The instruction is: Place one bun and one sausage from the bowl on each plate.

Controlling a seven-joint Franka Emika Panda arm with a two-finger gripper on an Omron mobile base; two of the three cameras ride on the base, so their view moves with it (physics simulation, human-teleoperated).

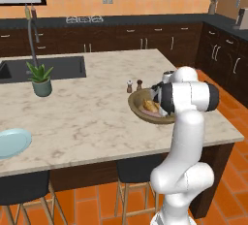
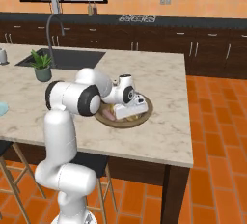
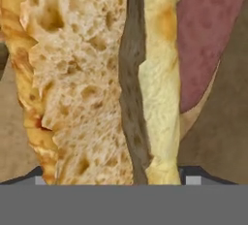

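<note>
Hand view puts a split bun (image 3: 82,83) right up against my lens, its crumb face on the left, a dark seam down the middle, and beside that a pale second bun half or bun edge (image 3: 160,73), with a sausage (image 3: 208,35) lying to its right on the brown wood of the bowl (image 3: 218,136). My finger tips (image 3: 193,176) barely poke up at the bottom, set wide on either side of the bread; whether they have started to bite I cannot tell, so I count myself as not yet grasping.

From the left base view my gripper (image 1: 162,100) is down inside the wooden bowl (image 1: 138,110), which sits near the right edge of the island counter (image 1: 97,122), close to the front. The light-blue plate (image 1: 12,142) lies far off at the counter's front left edge.

Risks as I judge them: closing here could pinch both bread pieces, or catch the sausage too. A squeeze on soft crumb may crush or tear it. A loose hold could drop the bun on the long carry to that plate, and pushing lower could shove the bowl toward the edge
</note>
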